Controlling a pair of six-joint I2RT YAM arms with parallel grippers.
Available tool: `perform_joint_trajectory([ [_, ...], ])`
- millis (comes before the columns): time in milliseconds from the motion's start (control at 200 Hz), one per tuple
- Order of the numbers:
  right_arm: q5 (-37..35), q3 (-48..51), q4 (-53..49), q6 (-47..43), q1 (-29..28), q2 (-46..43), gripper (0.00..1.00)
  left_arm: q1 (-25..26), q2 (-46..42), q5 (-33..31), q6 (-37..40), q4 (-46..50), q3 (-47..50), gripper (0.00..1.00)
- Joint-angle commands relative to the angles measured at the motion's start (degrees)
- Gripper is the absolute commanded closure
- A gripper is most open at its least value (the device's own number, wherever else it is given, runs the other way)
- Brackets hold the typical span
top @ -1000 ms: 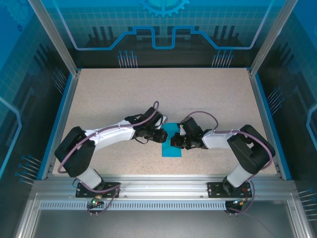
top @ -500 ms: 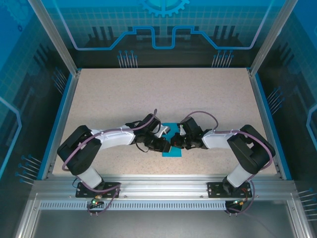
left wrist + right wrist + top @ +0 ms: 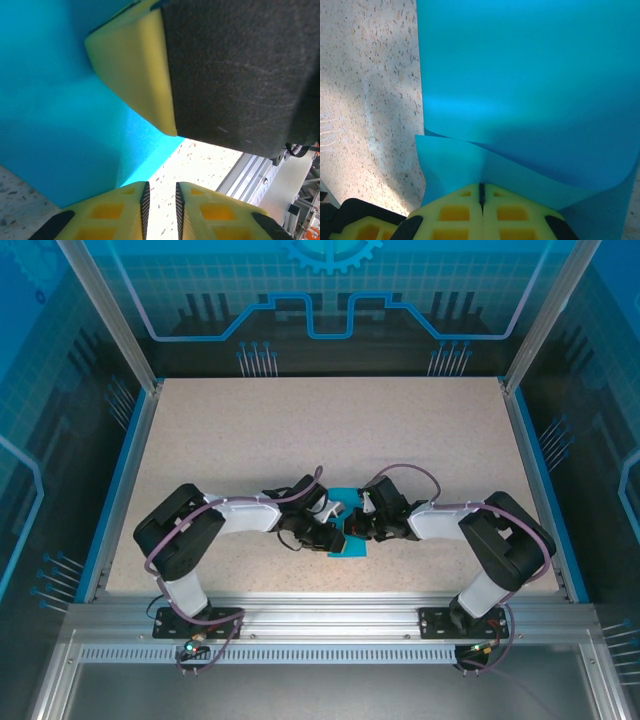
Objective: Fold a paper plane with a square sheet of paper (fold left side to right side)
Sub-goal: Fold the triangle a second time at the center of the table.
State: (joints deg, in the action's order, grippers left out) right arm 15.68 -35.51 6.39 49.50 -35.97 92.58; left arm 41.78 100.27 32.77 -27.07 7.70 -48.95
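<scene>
Speckled table (image 3: 300, 430), seen from above: your two arms meet over its near centre. The square sheet of paper (image 3: 352, 548) lies there between the arms, partly folded, with one layer raised over another (image 3: 530, 75). Right gripper (image 3: 481, 186): fingers pressed together, tips touching the sheet. Left gripper (image 3: 160, 185): fingers narrowly parted at the sheet's edge (image 3: 50, 100), bare table visible in the gap.

Robotics lab test cell, aluminium-profile frame (image 3: 320, 625), blue circuit-pattern wall panels (image 3: 200, 290), speckled worktable (image 3: 300, 430)
</scene>
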Motion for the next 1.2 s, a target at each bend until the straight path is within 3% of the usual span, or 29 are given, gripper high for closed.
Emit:
perform_joint_trajectory([
  [0, -2.0, 0.6, -6.7, -1.1, 0.1, 0.7, 1.00, 0.1, 0.9, -0.7, 0.6, -0.4, 1.0, 0.76],
  [695, -2.4, 0.0, -8.7, -1.9, 0.1, 0.7, 1.00, 0.1, -0.6, -2.0, -2.7, -2.6, 7.1, 0.78],
  [1195, -2.1, -0.3, -8.7, -2.0, 0.1, 0.5, 1.00, -0.2, -10.7, -4.1, -1.7, 2.2, 5.2, 0.79],
])
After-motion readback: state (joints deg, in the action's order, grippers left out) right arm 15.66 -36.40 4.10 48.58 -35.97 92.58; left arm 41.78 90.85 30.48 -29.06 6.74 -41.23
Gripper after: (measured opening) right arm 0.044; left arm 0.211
